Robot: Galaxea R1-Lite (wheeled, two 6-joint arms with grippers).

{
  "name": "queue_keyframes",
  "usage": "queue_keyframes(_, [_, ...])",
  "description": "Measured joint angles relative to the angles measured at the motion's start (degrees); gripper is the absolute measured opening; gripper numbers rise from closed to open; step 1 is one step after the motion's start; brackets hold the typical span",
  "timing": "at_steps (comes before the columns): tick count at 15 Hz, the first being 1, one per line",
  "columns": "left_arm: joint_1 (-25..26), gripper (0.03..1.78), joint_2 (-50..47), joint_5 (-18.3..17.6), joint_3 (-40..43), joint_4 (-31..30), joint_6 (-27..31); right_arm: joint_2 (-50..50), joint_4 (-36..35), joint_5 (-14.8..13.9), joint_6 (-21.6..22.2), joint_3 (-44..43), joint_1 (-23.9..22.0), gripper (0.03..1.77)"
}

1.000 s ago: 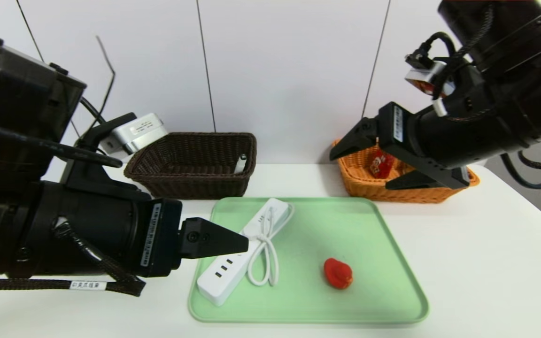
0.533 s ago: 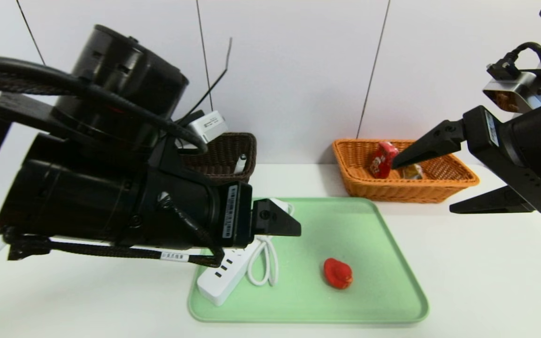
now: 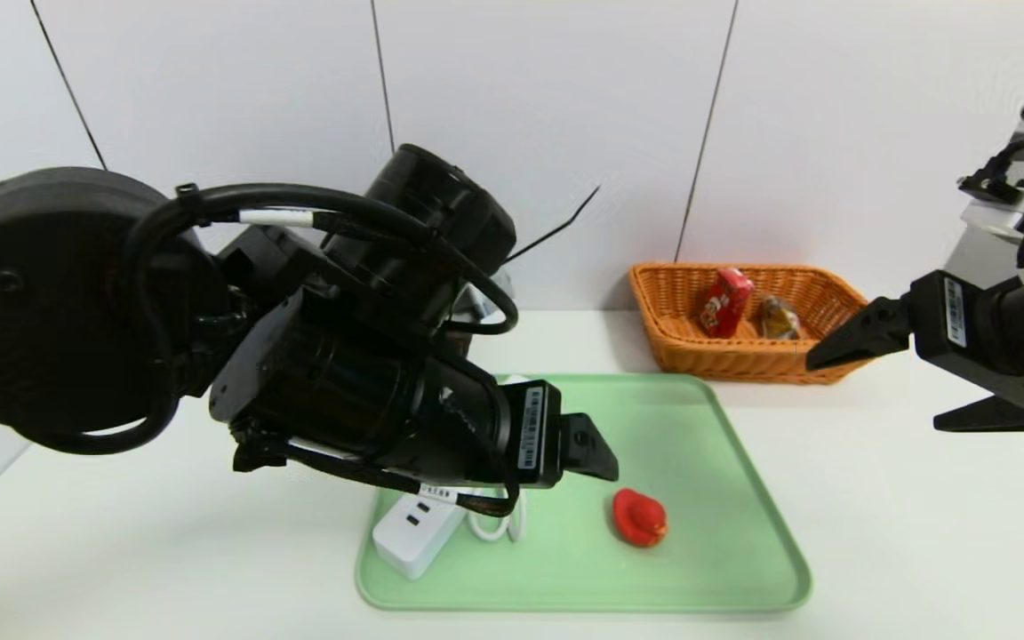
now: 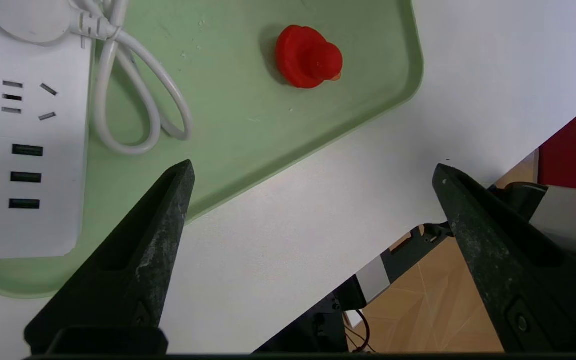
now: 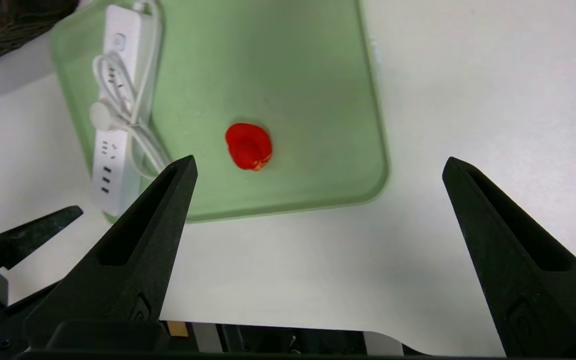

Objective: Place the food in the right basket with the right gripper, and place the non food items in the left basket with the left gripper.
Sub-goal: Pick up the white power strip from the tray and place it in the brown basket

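No brand or wording legible anywhere: white sticker with tiny dark print on the left gripper (image 3: 596, 449) wrist, another on the right gripper (image 3: 903, 373), both unreadable. Cartoon face on the red carton (image 3: 725, 302), lettering too small to make out. Socket slots and three small ports visible on the power strip (image 4: 28, 145), no name.

Left gripper spread wide and empty, hovering over the green tray (image 3: 743, 551) near its front edge, red duck (image 3: 639, 518) just at 4 o'clock of the fingertip. Shifted toward 3 o'clock since a second ago, when it hung over the strip; now hiding most of the strip and all of the dark basket in the head view. Dark basket (image 5: 13, 25) seen only as a corner in the right wrist view.

Right gripper likewise spread and empty, pulled away toward 3 o'clock from over the orange basket (image 3: 743, 364), now off its right corner. Carton and brown snack packet (image 3: 777, 318) lying inside that basket, unchanged. Duck and strip unmoved on the tray.
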Motion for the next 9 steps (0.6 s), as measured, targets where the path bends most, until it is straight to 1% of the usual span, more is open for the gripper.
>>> queue_keyframes(2, [-0.02, 1.69, 1.46, 0.04, -1.73, 2.02, 0.05, -0.45, 0.20, -3.95, -1.02, 2.45, -0.74, 1.69])
queue_keyframes(3, [-0.11, 1.69, 2.33, 0.06, -3.13, 3.64, 0.00, -0.94, 0.22, -6.38, -2.85, 4.33, -1.29, 1.69])
queue_keyframes(4, [-0.24, 1.69, 3.10, 0.11, -4.44, 5.35, -0.06, -1.58, -0.16, -8.24, -5.68, 6.21, -2.16, 1.69])
queue_keyframes(5, [-0.46, 1.69, 3.95, 0.34, -6.03, 6.92, -0.12, -2.46, -1.05, -9.35, -9.48, 8.41, -4.08, 1.69])
queue_keyframes(7, [-1.33, 1.69, 6.02, 2.24, -9.17, 9.70, -0.83, -4.83, -6.80, -9.84, -17.65, 13.90, -10.34, 1.70])
queue_keyframes(8, [-1.63, 1.69, 7.20, 3.28, -11.02, 10.57, -1.99, -6.07, -11.11, -9.37, -20.54, 17.04, -13.23, 1.70])
queue_keyframes(9, [-1.82, 1.69, 8.35, 3.73, -12.86, 11.47, -3.15, -7.36, -15.82, -8.28, -22.81, 20.52, -16.43, 1.70])
